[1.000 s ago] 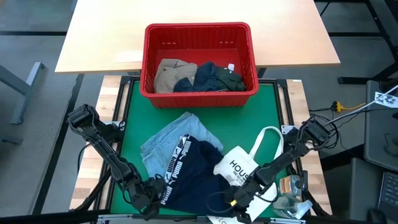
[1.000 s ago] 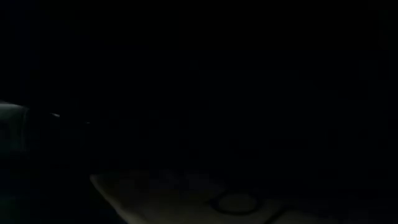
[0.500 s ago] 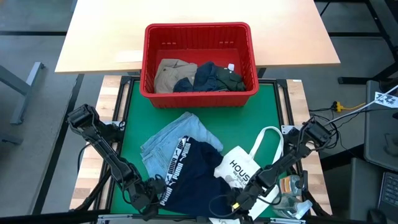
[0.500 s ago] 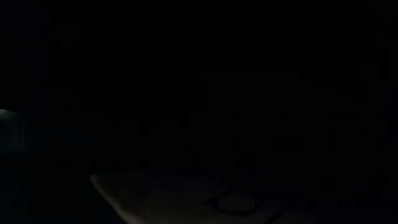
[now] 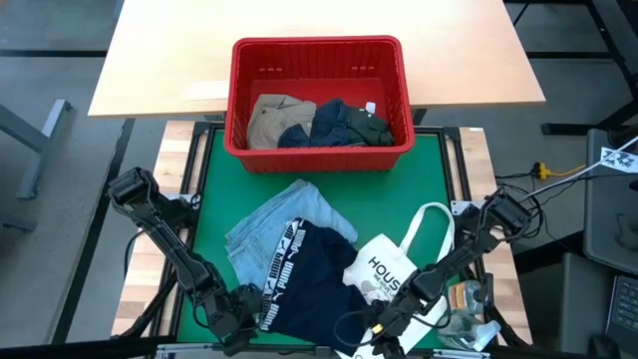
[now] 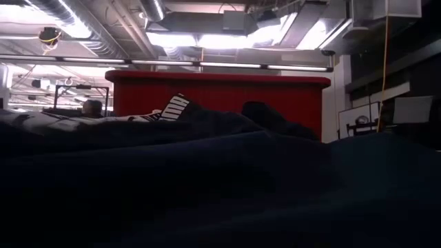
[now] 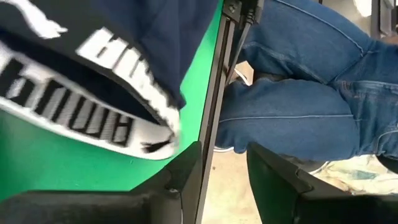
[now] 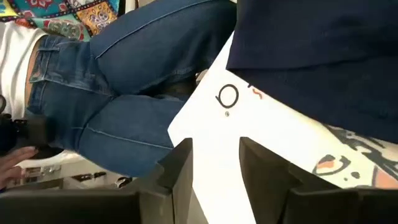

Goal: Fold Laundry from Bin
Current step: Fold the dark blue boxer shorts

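so both grippers, left (image 5: 242, 311) & right (image 5: 379, 329), jaws apart holding nothing at navy garment's (image 5: 309, 274) near hem, prob to lay it flat for folding.

The navy garment (image 5: 304, 274) carries a white band along its edge printed with dark block letters that read "PUMA", repeated down the band; in the left wrist view the same lettering (image 7: 99, 118) is close but blurred and turned over. Just beside the navy garment lies a white tote bag (image 5: 384, 269) printed "HOUS", the rest of the word hidden under the dark arm. In the right wrist view a single "O" (image 8: 227, 96) shows on the white bag.
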You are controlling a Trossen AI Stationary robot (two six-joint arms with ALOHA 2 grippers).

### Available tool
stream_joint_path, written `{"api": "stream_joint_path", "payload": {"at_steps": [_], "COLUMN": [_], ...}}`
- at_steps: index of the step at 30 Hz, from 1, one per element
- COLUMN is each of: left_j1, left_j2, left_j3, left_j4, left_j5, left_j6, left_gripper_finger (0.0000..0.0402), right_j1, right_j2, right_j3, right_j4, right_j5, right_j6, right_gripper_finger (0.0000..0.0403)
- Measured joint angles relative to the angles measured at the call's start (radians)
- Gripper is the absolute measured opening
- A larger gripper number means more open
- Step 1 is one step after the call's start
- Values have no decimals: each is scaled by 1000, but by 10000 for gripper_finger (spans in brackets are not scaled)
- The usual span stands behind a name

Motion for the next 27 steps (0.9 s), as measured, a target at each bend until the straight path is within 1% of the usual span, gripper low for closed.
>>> {"api": "stream_joint_path", "payload": {"at_steps": [3,7,9,13,17,19,27], "left_j1": [-10,-16,-15,9,69,109,312], "left_j2": [0,0,0,0,0,0,0], "left_j3": [0,0,0,0,0,0,0], "left_j4": [0,1,5,5,6,6,4], "left_j5": [0,-3,-35,-140,-191,-208,-249], "left_j6": [2,8,14,20,105,151,318], "left_gripper_finger": [125,125,125,125,125,125,125], "right_j1": [-7,-6,-7,-29,-71,-100,-256], "right_j2": [0,-2,-17,-72,-135,-162,-212], "right_j3": [0,0,0,0,0,0,0], "right_j4": [1,9,3,-2,-16,-41,-122], "right_j5": [-47,-59,-59,-59,-44,-11,213], "right_j6": [-2,-30,-44,-91,-207,-278,-555], "right_gripper_finger": [128,128,128,128,128,128,128]}}
